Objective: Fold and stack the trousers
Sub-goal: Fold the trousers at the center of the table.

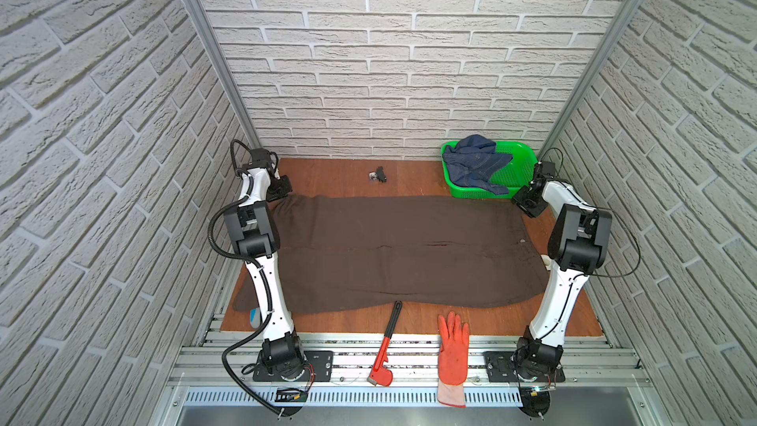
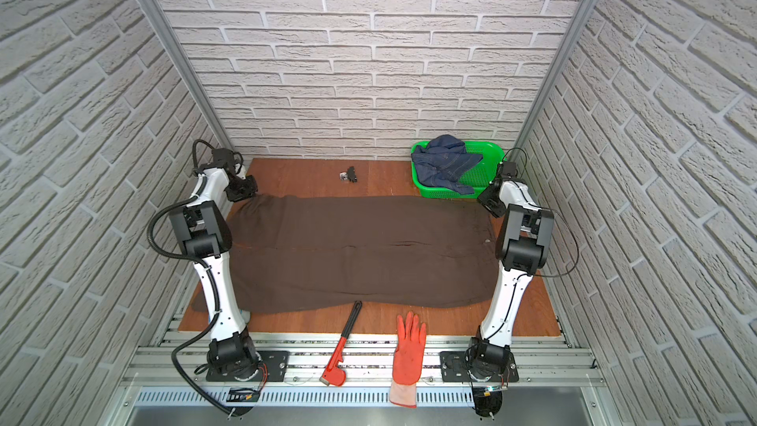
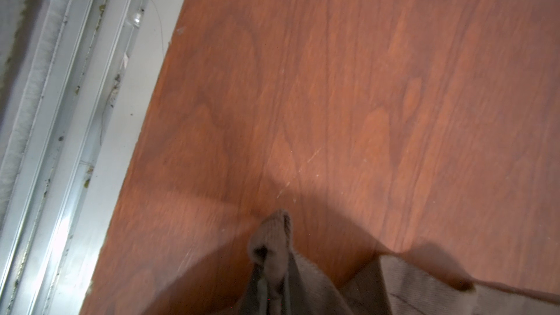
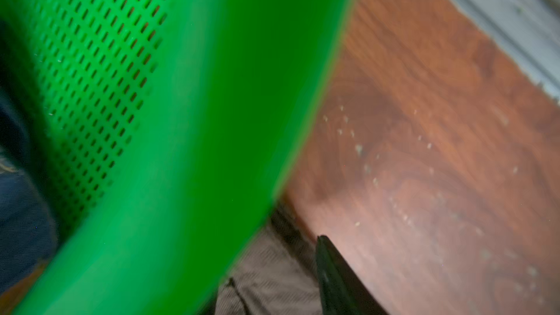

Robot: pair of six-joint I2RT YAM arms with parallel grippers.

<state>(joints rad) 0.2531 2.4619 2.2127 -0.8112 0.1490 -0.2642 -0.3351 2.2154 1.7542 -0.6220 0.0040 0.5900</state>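
The dark brown trousers (image 1: pixel 389 252) (image 2: pixel 356 252) lie spread flat across the wooden table, both legs side by side and running left to right. My left gripper (image 1: pixel 282 194) (image 2: pixel 245 194) is at their far left corner, shut on a bunched tip of the fabric (image 3: pixel 272 237), which hides the fingertips in the left wrist view. My right gripper (image 1: pixel 526 204) (image 2: pixel 489 202) hovers at the far right corner, close to the basket. Only one black finger (image 4: pixel 333 271) shows, standing off to the side with trouser fabric (image 4: pixel 272 268) lying flat beside it; the jaws look open.
A green perforated basket (image 1: pixel 514 176) (image 4: pixel 212 116) at the back right holds a blue denim garment (image 1: pixel 471 161). A red pipe wrench (image 1: pixel 385 346) and an orange glove (image 1: pixel 452 350) overhang the table's front edge. A small black object (image 1: pixel 379 174) lies at the back.
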